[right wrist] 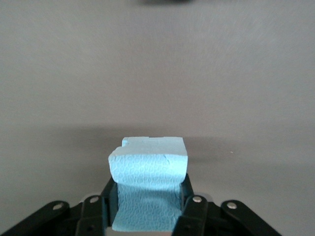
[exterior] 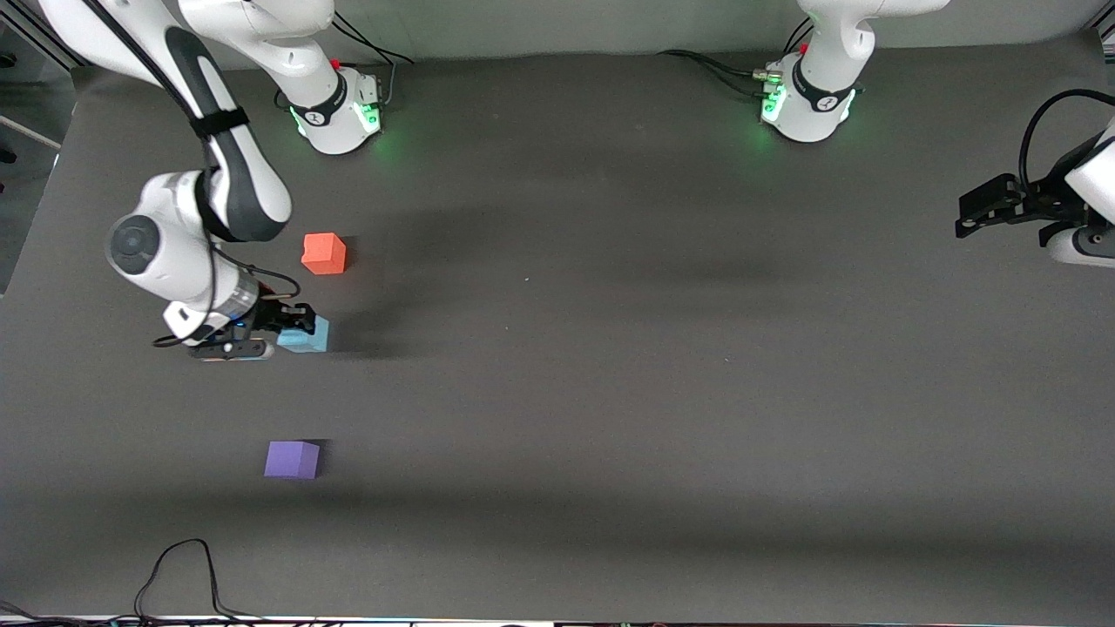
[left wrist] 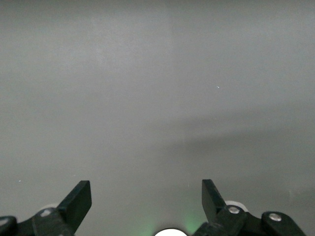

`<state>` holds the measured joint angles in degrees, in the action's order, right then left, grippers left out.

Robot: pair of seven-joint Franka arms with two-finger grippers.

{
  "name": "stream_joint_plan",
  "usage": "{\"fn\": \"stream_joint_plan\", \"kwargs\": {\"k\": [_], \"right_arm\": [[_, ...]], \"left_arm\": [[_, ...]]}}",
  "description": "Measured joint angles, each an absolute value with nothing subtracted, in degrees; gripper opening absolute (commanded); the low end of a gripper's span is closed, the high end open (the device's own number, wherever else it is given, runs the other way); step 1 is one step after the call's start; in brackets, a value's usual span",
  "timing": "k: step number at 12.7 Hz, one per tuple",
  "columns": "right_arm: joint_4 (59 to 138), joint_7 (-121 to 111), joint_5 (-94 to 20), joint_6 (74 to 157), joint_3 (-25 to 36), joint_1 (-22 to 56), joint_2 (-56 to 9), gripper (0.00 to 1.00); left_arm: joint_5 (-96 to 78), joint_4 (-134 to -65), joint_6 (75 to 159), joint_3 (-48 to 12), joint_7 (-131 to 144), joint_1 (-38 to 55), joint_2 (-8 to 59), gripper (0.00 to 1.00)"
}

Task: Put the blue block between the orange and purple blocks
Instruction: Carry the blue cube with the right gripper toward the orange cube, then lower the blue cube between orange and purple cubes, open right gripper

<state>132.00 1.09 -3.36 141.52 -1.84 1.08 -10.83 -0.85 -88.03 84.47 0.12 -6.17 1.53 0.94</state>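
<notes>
The light blue block [exterior: 307,336] is held up over the table near the right arm's end. My right gripper [exterior: 292,327] is shut on the blue block, whose foam [right wrist: 147,187] is squeezed between the fingers [right wrist: 188,196] in the right wrist view. The orange block is farther from the front camera, the purple block nearer. My left gripper [exterior: 980,209] is open and empty, held up at the left arm's end of the table; its wrist view shows only bare mat between the fingertips [left wrist: 81,196].
The dark grey mat [exterior: 610,392] covers the table. The two arm bases [exterior: 344,109] [exterior: 810,100] stand along the edge farthest from the front camera. A black cable [exterior: 183,575] loops at the edge nearest the front camera.
</notes>
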Motion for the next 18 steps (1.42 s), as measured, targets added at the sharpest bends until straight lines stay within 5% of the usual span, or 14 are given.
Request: {"fn": "stream_joint_plan", "kwargs": {"k": [9,10,11,18], "right_arm": [[132.72,-0.89,-3.36,148.62,-1.47,1.1,-16.21,0.6],[132.71,-1.19,-3.36,148.66,-1.22,1.1,-16.24,0.66],[132.68,-1.45,-3.36,148.69,-0.95,1.1,-16.24,0.98],[131.17,-1.68,-3.36,148.75,0.13,1.11,-14.0,1.0]], "left_arm": [[-0.72,-88.04,85.06,0.12,-6.22,1.54,1.46,1.0],[-0.72,-88.04,85.09,0.12,-6.23,1.54,1.49,1.0],[-0.71,-88.03,85.1,0.13,-6.23,1.54,1.49,1.0],[-0.7,-88.03,85.23,0.13,-6.24,1.54,1.5,1.0]]}}
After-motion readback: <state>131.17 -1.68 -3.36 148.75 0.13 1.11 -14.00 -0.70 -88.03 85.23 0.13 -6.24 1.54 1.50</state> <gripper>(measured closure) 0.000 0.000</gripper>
